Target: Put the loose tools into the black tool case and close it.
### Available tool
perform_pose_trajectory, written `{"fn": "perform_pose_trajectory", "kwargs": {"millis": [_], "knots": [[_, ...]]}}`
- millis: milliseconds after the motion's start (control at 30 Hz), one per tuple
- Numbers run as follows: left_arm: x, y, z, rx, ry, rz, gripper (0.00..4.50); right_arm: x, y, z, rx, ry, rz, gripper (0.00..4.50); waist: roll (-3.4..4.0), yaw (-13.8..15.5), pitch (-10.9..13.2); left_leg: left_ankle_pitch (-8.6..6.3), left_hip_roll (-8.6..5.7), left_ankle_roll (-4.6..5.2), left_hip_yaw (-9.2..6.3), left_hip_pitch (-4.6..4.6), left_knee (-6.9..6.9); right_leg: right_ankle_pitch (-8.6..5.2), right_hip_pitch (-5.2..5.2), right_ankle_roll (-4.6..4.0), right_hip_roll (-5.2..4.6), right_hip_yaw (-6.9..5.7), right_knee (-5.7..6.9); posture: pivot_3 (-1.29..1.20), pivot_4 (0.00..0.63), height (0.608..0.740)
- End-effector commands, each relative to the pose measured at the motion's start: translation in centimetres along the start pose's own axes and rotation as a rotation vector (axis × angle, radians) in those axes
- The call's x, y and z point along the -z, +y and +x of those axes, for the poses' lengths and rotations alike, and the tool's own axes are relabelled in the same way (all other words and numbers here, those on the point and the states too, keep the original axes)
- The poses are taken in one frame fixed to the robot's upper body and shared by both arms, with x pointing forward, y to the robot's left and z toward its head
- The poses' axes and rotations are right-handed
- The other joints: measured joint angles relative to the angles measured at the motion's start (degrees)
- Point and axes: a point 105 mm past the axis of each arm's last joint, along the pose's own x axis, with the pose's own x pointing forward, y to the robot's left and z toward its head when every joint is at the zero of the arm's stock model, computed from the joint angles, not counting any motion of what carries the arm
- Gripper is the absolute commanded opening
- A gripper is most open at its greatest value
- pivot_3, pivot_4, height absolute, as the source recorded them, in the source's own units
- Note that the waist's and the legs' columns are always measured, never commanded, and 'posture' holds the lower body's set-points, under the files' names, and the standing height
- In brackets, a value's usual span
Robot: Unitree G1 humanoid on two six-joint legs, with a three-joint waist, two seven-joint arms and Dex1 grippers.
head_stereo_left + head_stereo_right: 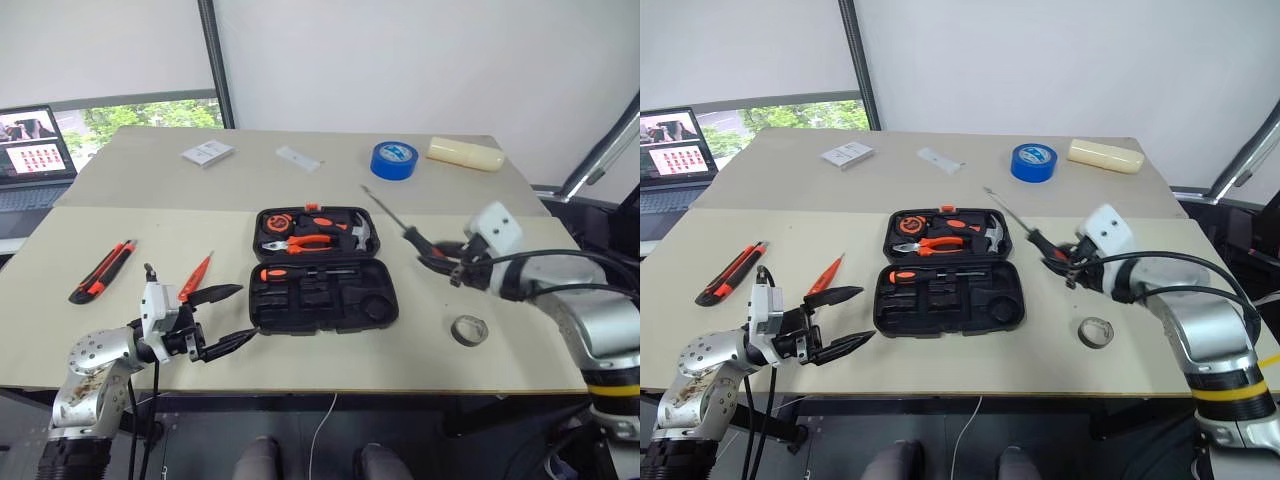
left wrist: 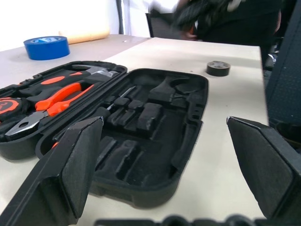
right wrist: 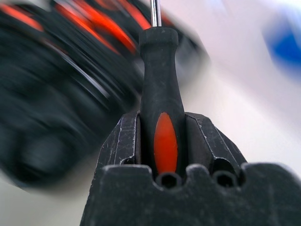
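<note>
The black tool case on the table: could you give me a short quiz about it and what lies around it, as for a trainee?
1. True or false: the black moulded plastic tool case lies open.
2. What is the right tool shut on?
A. small grey tape roll
B. black-and-orange-handled screwdriver
C. blue tape roll
3. Fill in: the orange-and-black utility knife lies on the table to the case's ____ side, as the robot sees it.

Key
1. True; pliers and a hammer sit in its far half.
2. B: the black-and-orange-handled screwdriver, gripped at its handle. The small grey tape roll lies on the table; the blue tape roll lies at the far side.
3. Left.
</note>
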Motion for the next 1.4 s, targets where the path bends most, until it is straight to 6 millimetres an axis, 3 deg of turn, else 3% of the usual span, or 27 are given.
{"fn": "perform_pose_trajectory", "kwargs": {"millis": [33,200,333,733,1100,1167,1300,1333,1400], "knots": [[-0.7,0.3,0.0,-0.041,-0.032,0.035,4.50,0.6,1.0,3.5,-0.236,0.135,-0.180,1.01,0.01,-0.34,0.01,0.00,0.01,0.00,0.03,0.09,0.00,0.00,0.04,-0.02,-0.01,0.01,0.03,0.00,0.150,0.740],[-0.8,0.5,0.4,-0.058,-0.038,0.046,4.50,2.8,1.1,5.5,-0.338,0.314,-0.284,1.01,0.00,0.82,0.02,0.00,-0.01,-0.01,0.06,0.02,-0.03,-0.03,0.00,-0.09,-0.05,-0.02,0.08,0.00,0.150,0.740],[-0.8,0.4,0.5,-0.068,-0.039,0.047,4.50,4.6,0.6,6.7,-0.324,0.445,-0.312,1.01,0.01,0.92,0.03,0.02,-0.07,-0.05,0.11,-0.40,0.00,-0.01,-0.42,-0.04,-0.10,0.00,0.14,0.00,0.150,0.740],[-0.4,0.4,0.5,-0.079,-0.023,0.042,4.50,4.3,1.3,8.0,-0.359,0.450,-0.401,1.01,0.02,0.52,0.02,0.13,-0.02,-0.21,0.14,-0.37,-0.02,0.04,-0.55,-0.12,-0.04,0.01,0.28,0.00,0.150,0.740],[-0.1,0.7,0.7,-0.088,-0.024,0.046,4.50,3.9,2.1,8.4,-0.373,0.415,-0.344,1.01,0.03,0.47,0.02,0.17,0.00,-0.26,0.16,-0.36,-0.11,0.06,-0.63,-0.14,-0.02,0.02,0.31,0.00,0.150,0.740],[-0.1,0.7,0.8,-0.086,-0.025,0.046,4.50,3.5,2.1,8.7,-0.375,0.356,-0.361,2.02,0.03,0.46,0.02,0.17,0.00,-0.27,0.16,-0.36,-0.11,0.06,-0.64,-0.14,-0.02,0.02,0.33,0.00,0.150,0.740],[-0.1,0.8,0.7,-0.086,-0.019,0.050,4.50,1.9,1.7,8.2,-0.410,0.236,-0.401,3.34,0.02,0.46,0.03,0.17,0.00,-0.27,0.16,-0.36,-0.14,0.06,-0.64,-0.14,-0.01,0.02,0.32,0.00,0.150,0.740],[0.0,1.0,0.5,-0.089,-0.011,0.053,4.50,1.1,1.0,7.6,-0.421,0.205,-0.415,3.57,0.02,0.46,0.03,0.17,0.00,-0.27,0.16,-0.36,-0.15,0.06,-0.64,-0.14,-0.01,0.02,0.31,0.00,0.150,0.740],[0.2,1.2,0.2,-0.095,0.001,0.056,4.50,-0.5,-0.1,6.7,-0.441,0.126,-0.395,3.57,0.03,0.45,0.03,0.17,0.00,-0.27,0.16,-0.36,-0.18,0.06,-0.65,-0.14,-0.01,0.02,0.30,0.00,0.150,0.740]]}}
